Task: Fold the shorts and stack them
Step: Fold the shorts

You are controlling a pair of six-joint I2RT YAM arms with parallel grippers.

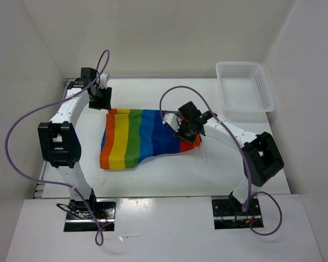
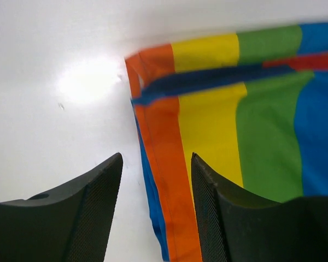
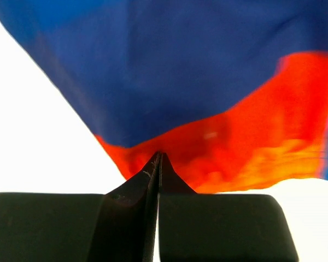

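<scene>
Right gripper (image 3: pixel 157 155) is clenched on the red-orange edge of the shorts (image 1: pixel 142 139), its two fingers pressed flat together with cloth pinched at their tips. In the overhead view that pinch sits at the right end of the garment, where the fabric bunches up under the wrist. Left gripper (image 2: pixel 156 158) is released, jaws apart, hanging over the far left corner of the shorts with the orange stripe running between its fingers; whether they touch the cloth I cannot tell.

The shorts lie in the middle of the desk (image 1: pixel 153 177), mostly spread flat, stripes running from orange at the left to blue and red at the right. The left wrist view shows a blue layer peeking out under the orange edge.

By my reading the fold is only starting: one end is gripped, no tidy crease shows, and folding and stacking are both left. The white basket (image 1: pixel 244 87) sits well apart at the far right.
</scene>
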